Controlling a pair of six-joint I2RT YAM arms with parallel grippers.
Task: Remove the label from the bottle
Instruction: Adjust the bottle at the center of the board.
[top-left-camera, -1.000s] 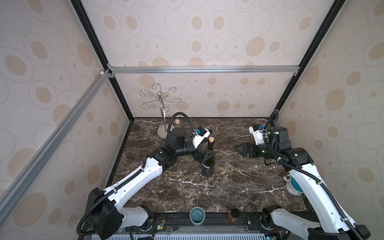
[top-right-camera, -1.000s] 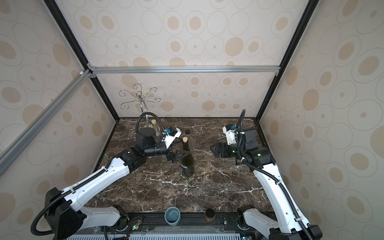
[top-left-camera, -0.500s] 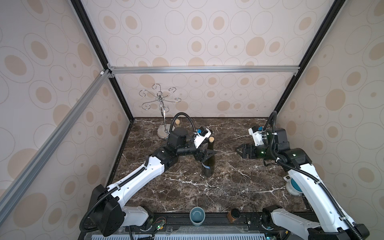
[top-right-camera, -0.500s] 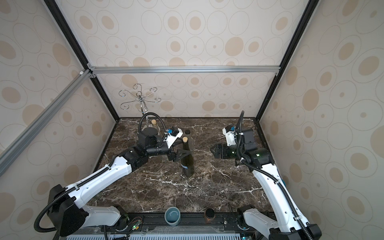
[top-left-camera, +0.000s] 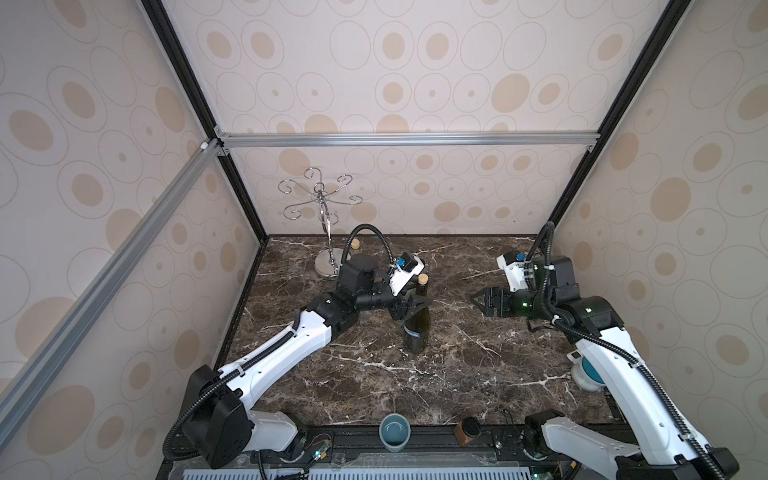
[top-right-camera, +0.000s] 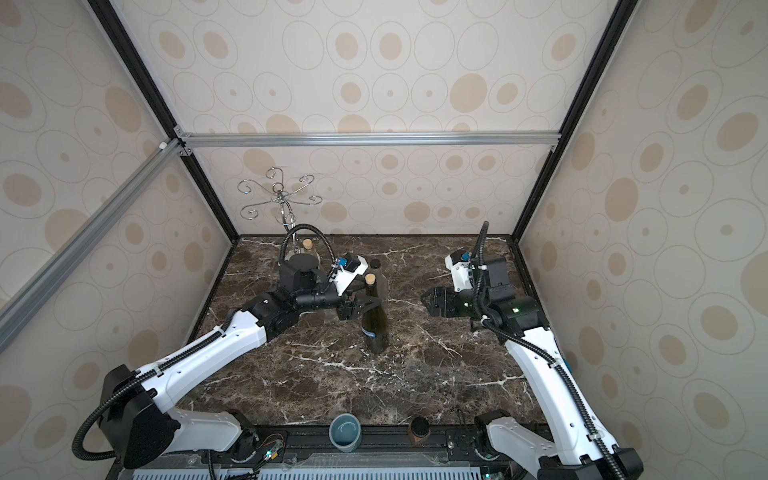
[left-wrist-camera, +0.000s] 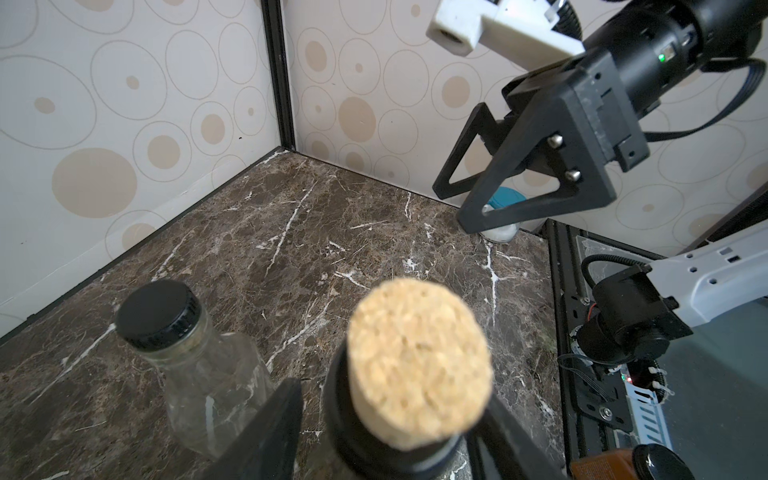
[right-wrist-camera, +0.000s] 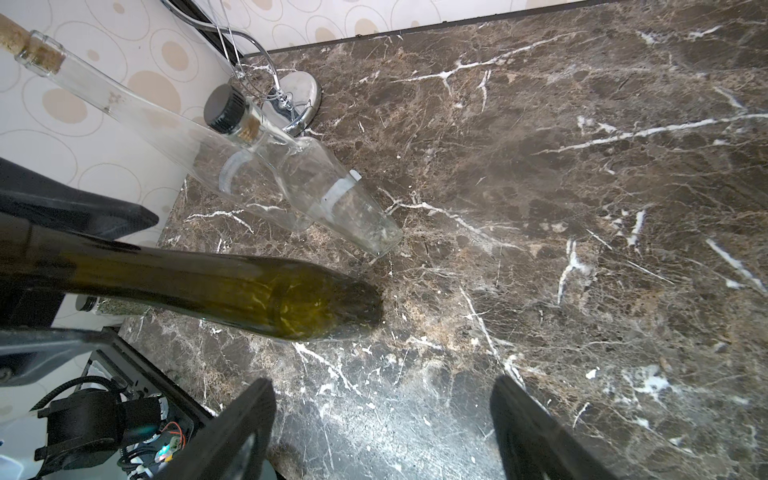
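Far left: the left pincer reaches in level over the table and straddles the neck of the green bottle, just under the cork. In the left wrist view one finger shows on each side of the neck, partly open and close to the glass. There seems to be a thin gap on one side, so I cannot tell whether it is pressing yet. Judged purpose: a hold high on the neck steadies the bottle and leaves the body free for the other arm.

The bottle stands upright on its base, directly below the left pincer's fingers. The label is a narrow bluish band on the body, well below those fingers, on the side turned toward the left arm. The right wrist view shows only bare green glass. Judgement: the label faces away from the right pincer, so that arm will have to come round the front, or the bottle must be turned.

A clear bottle with a black cap stands just beside the left pincer, outside one finger and apart from it. Risk: a sideways swing of the wrist could knock it.

Right: the right pincer sits level, about as high as the left pincer, with its tips aimed at the bottle but well apart from it. Its jaws are wide, with only table between them. Judgement: it is held back until the neck is secure. It must then drop to label height and catch an edge. Peeling has not begun.
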